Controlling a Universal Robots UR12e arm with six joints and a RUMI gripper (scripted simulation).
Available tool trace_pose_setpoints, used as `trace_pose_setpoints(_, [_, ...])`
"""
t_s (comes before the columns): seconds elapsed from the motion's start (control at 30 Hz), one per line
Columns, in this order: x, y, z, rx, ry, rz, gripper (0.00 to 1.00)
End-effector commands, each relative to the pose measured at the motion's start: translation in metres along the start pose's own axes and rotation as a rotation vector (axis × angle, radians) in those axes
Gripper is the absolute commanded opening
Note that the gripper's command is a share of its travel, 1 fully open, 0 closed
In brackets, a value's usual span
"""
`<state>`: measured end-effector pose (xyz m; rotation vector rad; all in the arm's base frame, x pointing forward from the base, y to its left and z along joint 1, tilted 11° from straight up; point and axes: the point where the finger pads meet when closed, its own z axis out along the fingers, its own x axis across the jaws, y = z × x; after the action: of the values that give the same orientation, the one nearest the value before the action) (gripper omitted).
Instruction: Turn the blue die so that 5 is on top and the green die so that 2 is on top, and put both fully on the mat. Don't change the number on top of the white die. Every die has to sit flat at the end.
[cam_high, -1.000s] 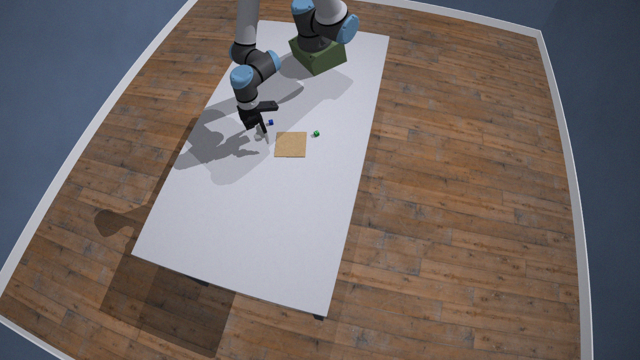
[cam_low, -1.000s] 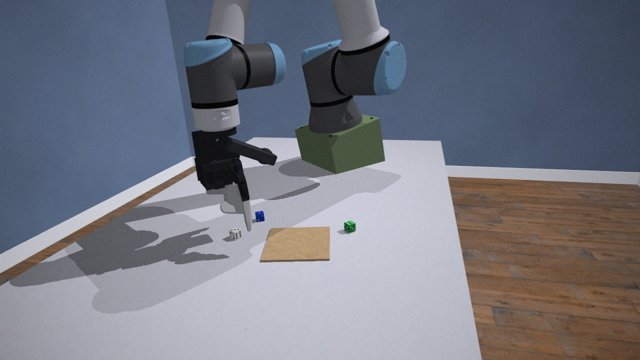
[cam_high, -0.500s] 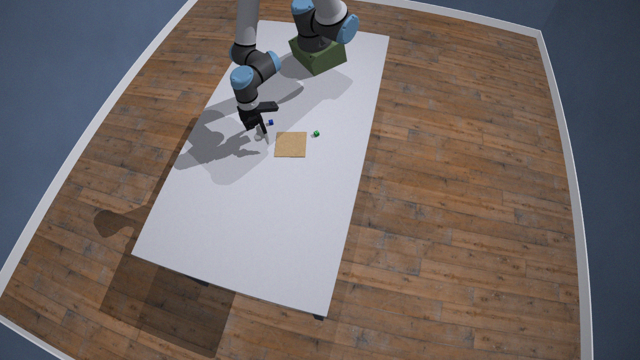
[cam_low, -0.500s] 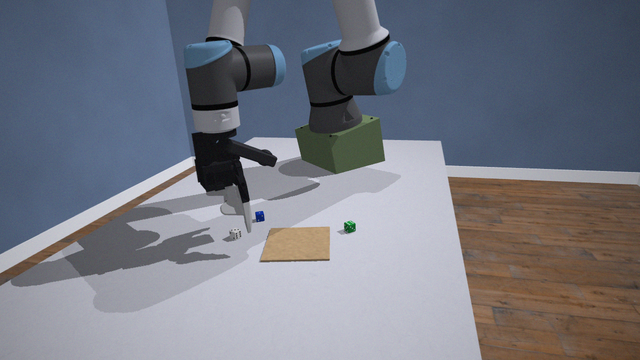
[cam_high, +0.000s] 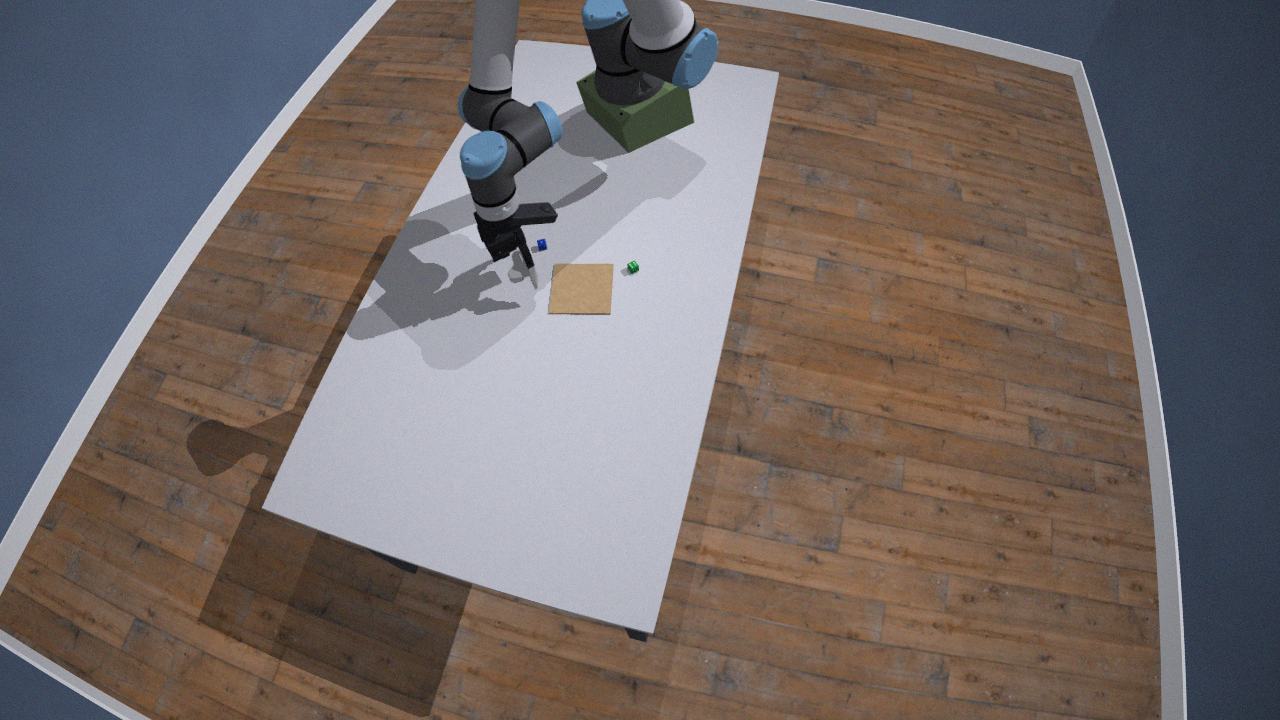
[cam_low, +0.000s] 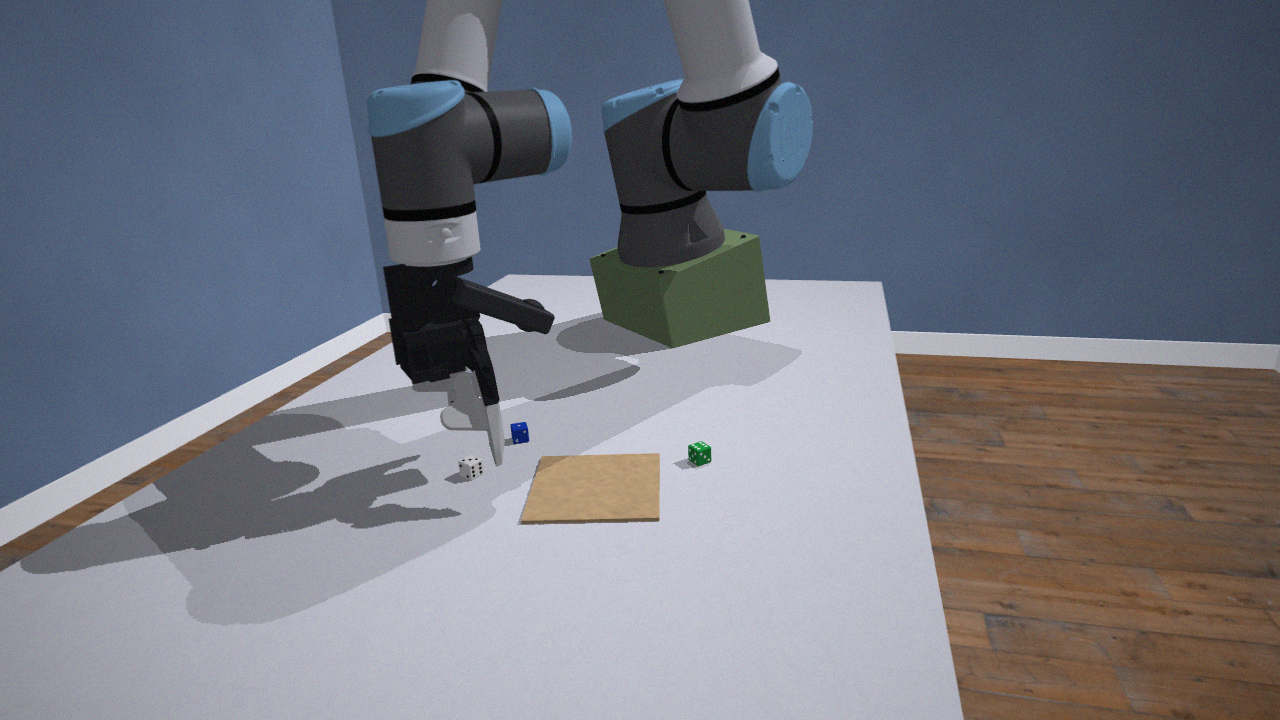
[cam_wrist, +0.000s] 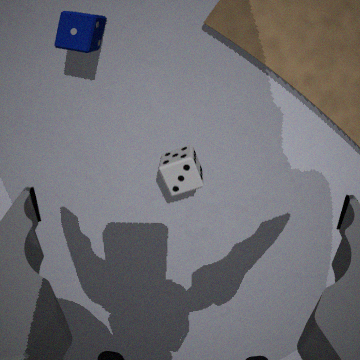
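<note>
My gripper (cam_high: 523, 268) (cam_low: 475, 440) (cam_wrist: 189, 195) is open and empty, low over the white table. The white die (cam_low: 469, 466) (cam_wrist: 181, 171) lies on the table below and between its fingers, touching neither. It shows a three-pip face in the wrist view. The blue die (cam_high: 540, 243) (cam_low: 519, 432) (cam_wrist: 80, 31) sits on the table just beyond the fingers, with one pip facing the wrist camera. The green die (cam_high: 632, 266) (cam_low: 699, 453) sits on the table by the mat's far right corner. The tan mat (cam_high: 581, 289) (cam_low: 595, 488) (cam_wrist: 310, 55) has nothing on it.
The arm's green base block (cam_high: 640, 116) (cam_low: 684, 295) stands at the back of the white table (cam_high: 501, 447) (cam_low: 626, 608). Wooden floor surrounds the table.
</note>
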<state>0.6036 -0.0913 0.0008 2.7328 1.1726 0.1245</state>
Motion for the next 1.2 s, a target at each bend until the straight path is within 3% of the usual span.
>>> trace_pose_setpoints(0.0, [0.0,0.001,0.0,-0.001,0.001,0.0,1.0])
trace_pose_setpoints(0.4, [-0.002,-0.002,0.0,-0.001,0.001,0.0,1.0])
trace_pose_setpoints(0.83, [-0.045,-0.068,0.0,-0.001,0.001,0.0,1.0])
trace_pose_setpoints(1.17, [-0.053,-0.081,0.0,-0.001,0.001,0.0,1.0])
